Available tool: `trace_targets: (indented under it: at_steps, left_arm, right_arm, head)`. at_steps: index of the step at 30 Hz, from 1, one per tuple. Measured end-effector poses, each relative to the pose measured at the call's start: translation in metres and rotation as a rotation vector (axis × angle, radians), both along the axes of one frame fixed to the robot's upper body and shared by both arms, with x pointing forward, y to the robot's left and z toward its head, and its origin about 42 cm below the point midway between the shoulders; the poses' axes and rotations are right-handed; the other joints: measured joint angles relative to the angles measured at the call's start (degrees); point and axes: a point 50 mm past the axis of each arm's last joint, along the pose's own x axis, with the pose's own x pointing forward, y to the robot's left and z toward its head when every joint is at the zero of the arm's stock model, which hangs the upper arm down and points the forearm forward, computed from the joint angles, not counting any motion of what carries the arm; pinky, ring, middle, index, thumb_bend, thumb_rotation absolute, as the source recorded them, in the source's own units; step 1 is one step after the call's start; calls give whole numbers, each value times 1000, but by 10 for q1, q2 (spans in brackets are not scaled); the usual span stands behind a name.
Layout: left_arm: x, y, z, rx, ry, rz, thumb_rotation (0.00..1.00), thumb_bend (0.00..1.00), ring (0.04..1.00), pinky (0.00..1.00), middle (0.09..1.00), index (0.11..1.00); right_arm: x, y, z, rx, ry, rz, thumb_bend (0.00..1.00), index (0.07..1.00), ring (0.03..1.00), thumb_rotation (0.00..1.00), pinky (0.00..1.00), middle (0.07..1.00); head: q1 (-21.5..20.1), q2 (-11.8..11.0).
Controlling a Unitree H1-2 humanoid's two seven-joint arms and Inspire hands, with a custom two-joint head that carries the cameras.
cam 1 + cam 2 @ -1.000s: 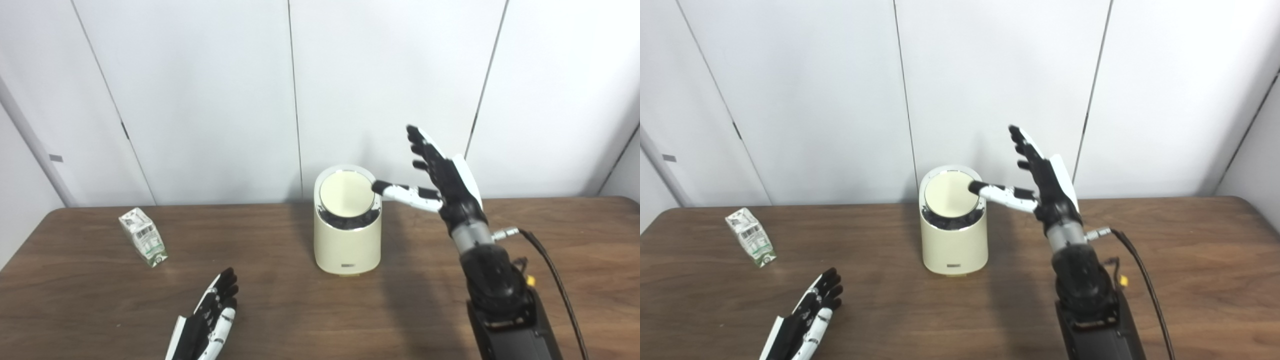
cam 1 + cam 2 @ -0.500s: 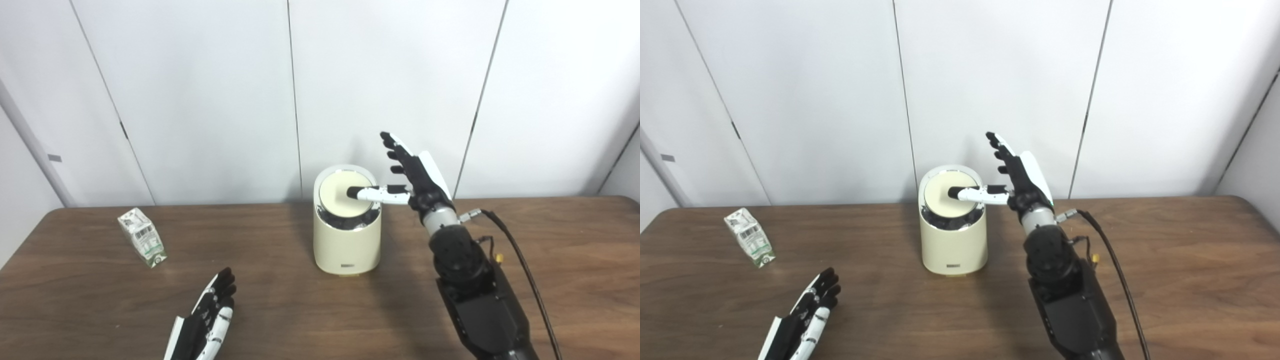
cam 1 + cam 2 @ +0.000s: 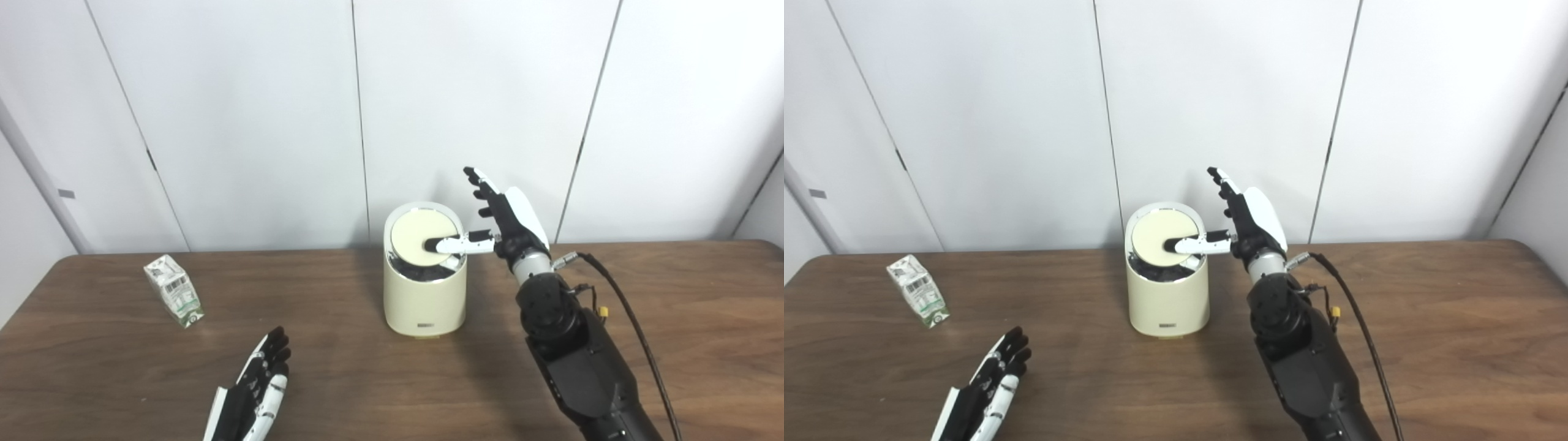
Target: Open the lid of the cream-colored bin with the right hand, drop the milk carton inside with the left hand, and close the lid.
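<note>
The right hand (image 3: pixel 511 220) is spread, thumb pressing the tilted lid (image 3: pixel 419 237) of the cream-colored bin (image 3: pixel 424 300) at mid-bench (image 3: pixel 674 318), while the left hand (image 3: pixel 983 392), fingers apart and empty, lies well short of the milk carton (image 3: pixel 919 298), neither view adding anything.

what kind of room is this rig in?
Likely a lab or test room: bare white wall panels, a plain brown table, and only a cream-colored bin and milk carton as props.
</note>
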Motion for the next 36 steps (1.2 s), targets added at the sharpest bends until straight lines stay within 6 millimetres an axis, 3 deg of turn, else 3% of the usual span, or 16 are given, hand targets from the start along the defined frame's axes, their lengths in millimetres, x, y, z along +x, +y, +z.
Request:
trace_targets:
  at_steps: [7, 25, 30, 33, 36]
  left_arm:
    - [1, -1, 0, -2, 0, 0, 617, 228, 919, 928, 932, 954]
    - [2, -2, 0, -8, -1, 0, 606, 274, 917, 926, 928, 961]
    - [2, -2, 0, -19, -1, -1, 585, 267, 925, 937, 933, 998]
    - [2, -2, 0, -31, -2, -1, 579, 271, 923, 936, 931, 1000]
    - [2, -2, 0, -32, -2, 0, 583, 283, 923, 932, 929, 1000]
  right_arm:
    - [3, -2, 1, -11, -17, 5, 886, 922, 884, 227, 770, 911]
    - [2, 0, 11, -200, -103, 87, 916, 927, 919, 118, 882, 937]
    - [1, 3, 13, -206, -113, 90, 922, 922, 915, 95, 879, 934]
    - [1, 4, 14, -210, -117, 90, 917, 922, 915, 99, 878, 933]
    - [1, 3, 15, -174, -115, 90, 842, 909, 914, 189, 851, 927]
  head:
    - [-2, -1]
    - [1, 4]
    - [1, 4]
    - [1, 4]
    - [6, 7]
